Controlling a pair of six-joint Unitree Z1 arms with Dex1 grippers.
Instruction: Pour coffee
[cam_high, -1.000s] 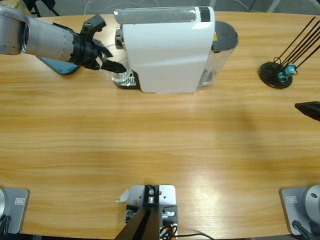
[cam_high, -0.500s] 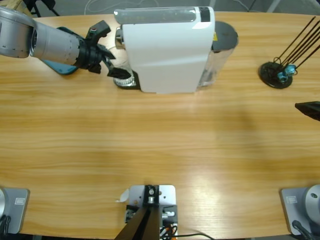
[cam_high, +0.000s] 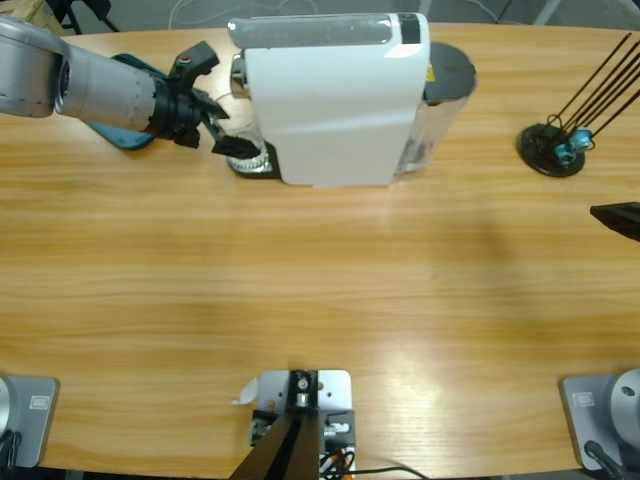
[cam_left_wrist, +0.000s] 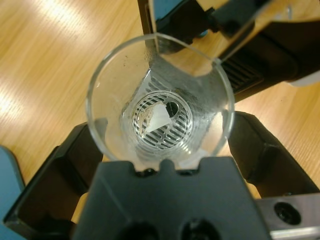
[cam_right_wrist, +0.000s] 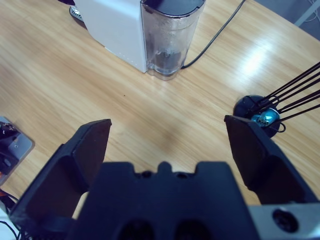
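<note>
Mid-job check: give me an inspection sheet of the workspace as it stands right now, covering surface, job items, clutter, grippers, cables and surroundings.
Surface: wooden table, no spills seen.
Job's things: white coffee machine at the far edge, its clear water tank at one end; clear glass tumbler over the machine's slotted drip grille; no coffee seen in it.
Clutter: black stand with thin rods holding a small blue item; blue object under the left arm.
Grippers: left gripper has its jaws either side of the tumbler; right gripper open, empty.
Cables: black cord running behind the machine.
Surroundings: grey floor past the far edge, with black chair legs and a pale cable.
</note>
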